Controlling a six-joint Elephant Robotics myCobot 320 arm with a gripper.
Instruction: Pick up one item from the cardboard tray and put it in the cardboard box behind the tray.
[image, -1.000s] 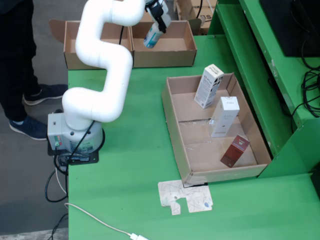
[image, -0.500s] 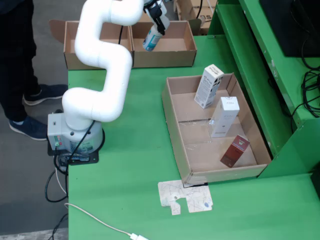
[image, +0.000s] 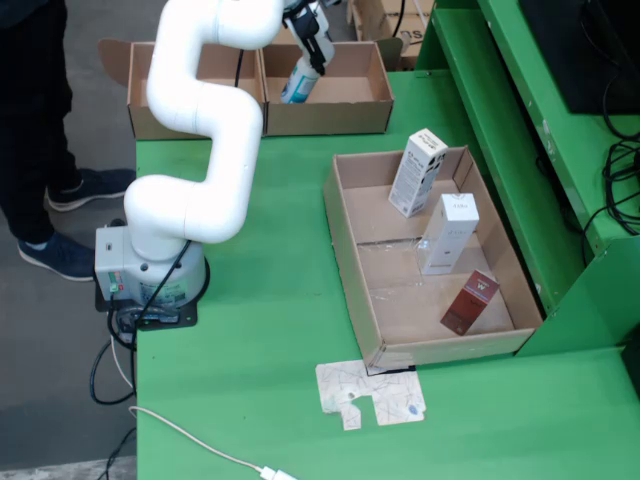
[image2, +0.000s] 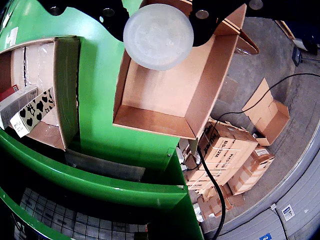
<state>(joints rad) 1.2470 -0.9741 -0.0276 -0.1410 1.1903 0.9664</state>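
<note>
Presently the pincer (image: 312, 52) is pinching a bottle (image: 297, 82), which hangs tilted, labelled end down, over the cardboard box (image: 340, 112) behind the tray (image: 345, 262). Release turns on one relation: the bottle's long axis points down into the box's open floor, clear of the walls (as judged from both views). On the worktop (image: 270, 300) three cartons remain in the tray. Only the wrist view shows the round bottle end (image2: 158, 36) lying over the box interior (image2: 165, 95); the fixed view alone shows the tilt.

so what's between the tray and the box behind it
Only bare green table lies between the tray and the box, as the fixed view shows.
</note>
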